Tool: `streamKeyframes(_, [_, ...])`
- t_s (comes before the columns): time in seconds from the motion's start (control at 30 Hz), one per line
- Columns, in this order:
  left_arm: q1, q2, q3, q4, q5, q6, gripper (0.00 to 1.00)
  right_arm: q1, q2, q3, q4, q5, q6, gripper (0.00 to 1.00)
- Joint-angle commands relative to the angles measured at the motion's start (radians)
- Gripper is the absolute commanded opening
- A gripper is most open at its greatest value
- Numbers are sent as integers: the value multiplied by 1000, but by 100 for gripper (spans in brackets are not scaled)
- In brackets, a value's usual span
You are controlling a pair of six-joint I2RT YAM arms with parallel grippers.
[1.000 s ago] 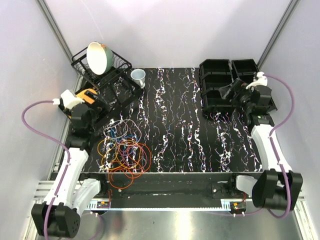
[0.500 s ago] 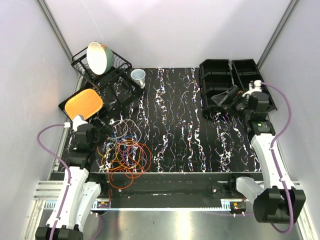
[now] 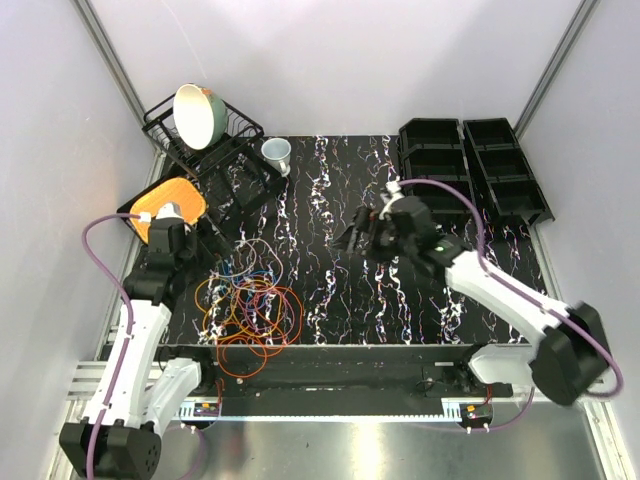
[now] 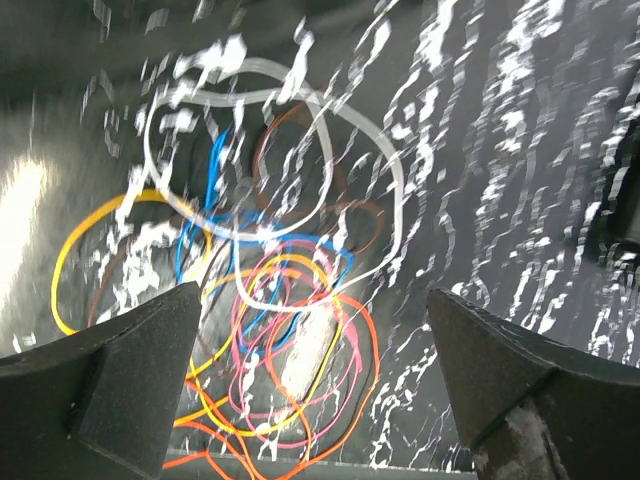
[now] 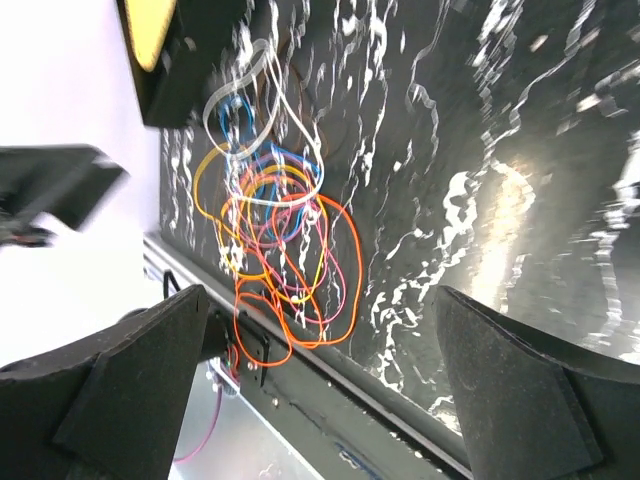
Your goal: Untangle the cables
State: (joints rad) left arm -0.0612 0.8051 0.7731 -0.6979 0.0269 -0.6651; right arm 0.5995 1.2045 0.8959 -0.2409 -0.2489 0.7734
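Observation:
The cables (image 3: 255, 300) lie in one tangled heap of thin loops at the front left of the black marbled table (image 3: 400, 300). They are orange, yellow, pink, blue and whitish. An orange loop (image 3: 240, 358) hangs over the table's front edge. My left gripper (image 3: 212, 246) hovers open just behind the heap's left side. In the left wrist view the cables (image 4: 270, 300) show between and beyond the open left gripper (image 4: 313, 295). My right gripper (image 3: 352, 236) is open above the table's middle, right of the heap. In the right wrist view the cables (image 5: 280, 250) lie ahead of the right gripper (image 5: 320, 290). Neither gripper holds anything.
A black dish rack (image 3: 225, 150) with a pale bowl (image 3: 195, 115) stands at the back left, with a small white cup (image 3: 277, 152) beside it. An orange pad on a black tray (image 3: 168, 203) lies behind my left arm. Black bins (image 3: 470, 165) stand at the back right.
My right arm has swung from the bins at the back right to the table's middle, towards the cables. My left gripper dipped towards the heap, then drew back a little. Both stayed open.

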Motion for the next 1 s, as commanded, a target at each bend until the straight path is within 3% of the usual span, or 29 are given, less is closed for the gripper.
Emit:
streamKeyframes(0.0, [1,-3,23,24,127,113,99,57,156,55,173,-16,82,100])
streamKeyframes(0.13, [-6,48,-21,-1,145,64,99,123,413,171,227,-65,87,96])
streamKeyframes(0.23, [-29,97,-75,11,165,-30,85,160,557,311,232,-98,87,95])
streamKeyframes(0.33, [-107,76,-113,20,21,-85,80,166,644,356,276,-119,104,95])
streamKeyframes(0.47, [-157,69,-155,74,-67,-96,75,166,701,400,284,-138,101,94])
streamKeyframes(0.7, [-226,226,-100,120,-205,-62,68,168,710,368,287,-156,78,95])
streamKeyframes(0.97, [-273,311,-37,152,-285,-62,68,168,693,314,316,-173,66,94])
